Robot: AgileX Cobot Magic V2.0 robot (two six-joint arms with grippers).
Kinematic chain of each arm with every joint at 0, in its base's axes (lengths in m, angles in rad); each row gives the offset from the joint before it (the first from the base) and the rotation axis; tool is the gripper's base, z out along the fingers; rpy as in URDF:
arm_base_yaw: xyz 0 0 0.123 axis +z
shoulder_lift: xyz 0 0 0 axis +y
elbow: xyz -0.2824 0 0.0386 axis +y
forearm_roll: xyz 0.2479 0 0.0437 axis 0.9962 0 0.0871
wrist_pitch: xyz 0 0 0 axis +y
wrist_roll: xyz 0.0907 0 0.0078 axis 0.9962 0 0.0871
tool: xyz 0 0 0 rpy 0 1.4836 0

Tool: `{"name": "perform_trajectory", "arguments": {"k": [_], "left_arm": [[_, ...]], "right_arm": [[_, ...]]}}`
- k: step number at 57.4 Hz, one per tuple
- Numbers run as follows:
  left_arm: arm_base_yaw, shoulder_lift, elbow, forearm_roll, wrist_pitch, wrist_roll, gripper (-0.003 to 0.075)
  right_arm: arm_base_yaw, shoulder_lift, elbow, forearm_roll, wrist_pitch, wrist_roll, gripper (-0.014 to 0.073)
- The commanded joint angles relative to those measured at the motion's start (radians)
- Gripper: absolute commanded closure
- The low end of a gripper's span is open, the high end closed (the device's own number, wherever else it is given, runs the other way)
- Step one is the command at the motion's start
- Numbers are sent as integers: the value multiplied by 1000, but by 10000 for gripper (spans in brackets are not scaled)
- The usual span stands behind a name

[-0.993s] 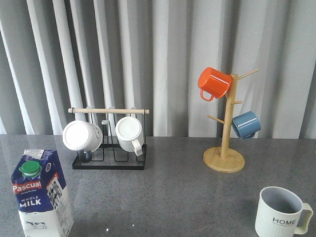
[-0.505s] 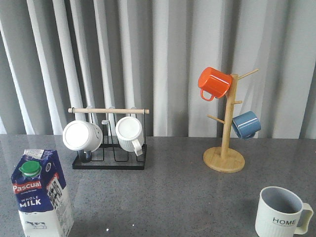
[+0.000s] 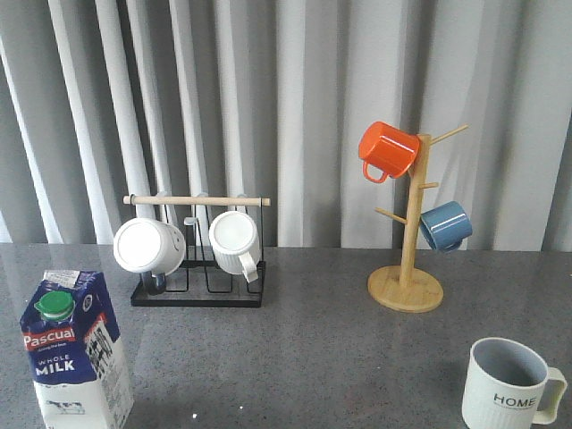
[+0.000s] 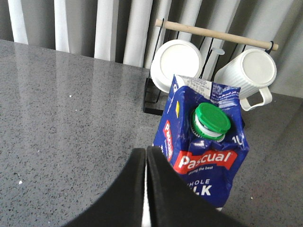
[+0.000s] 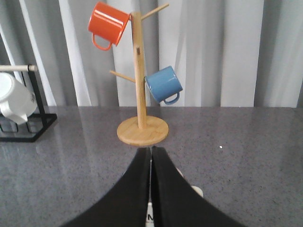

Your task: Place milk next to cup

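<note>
The milk, a blue-and-white carton with a green cap and red "Pascual" label, stands upright at the front left of the grey table; it also shows in the left wrist view. The cup, cream-white and smooth with "HOME" lettering, stands at the front right, far from the milk. My left gripper is shut and empty, above and just beside the carton. My right gripper is shut and empty above the cup, which is mostly hidden under its fingers. Neither gripper shows in the front view.
A black wire rack with a wooden bar holds two plain white mugs at the back left. A wooden mug tree with an orange mug and a blue mug stands at the back right. Grey curtains hang behind.
</note>
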Motion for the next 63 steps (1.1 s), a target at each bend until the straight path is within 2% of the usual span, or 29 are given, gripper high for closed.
{"name": "perform_trajectory", "arguments": {"k": [1, 6, 13, 18, 23, 28, 32, 36, 40, 45, 63], "left_arm": [[-8, -5, -39, -12, -90, 0, 724], [-8, -6, -56, -8, -90, 3, 701], [-8, -6, -80, -4, -80, 52, 624], [-8, -6, -83, -4, -96, 72, 522], [-8, -6, -83, -4, -100, 72, 388], [-8, -6, -83, -4, -100, 72, 248], [-8, -6, -83, -4, -100, 78, 150], [-8, -6, -83, -4, -102, 78, 90], [-8, -6, -83, -4, -101, 78, 66], [-8, -6, -82, -4, -99, 78, 72], [-8, -6, -82, -5, -94, 78, 152]], "right_arm": [[-3, 5, -36, -9, -27, -42, 580], [-3, 5, -36, -9, -14, -42, 547], [-3, 5, -40, -9, 11, -42, 442], [-3, 5, -41, -11, 19, -48, 337], [-3, 5, -41, -12, 7, -78, 207], [-3, 5, -41, -12, -4, -92, 116], [-3, 5, -41, -12, -8, -99, 75], [-3, 5, -41, -12, -13, -107, 63], [-3, 5, -41, -12, -16, -118, 64], [-3, 5, -41, -12, -16, -118, 66], [-3, 5, -41, -9, -36, -118, 66]]}}
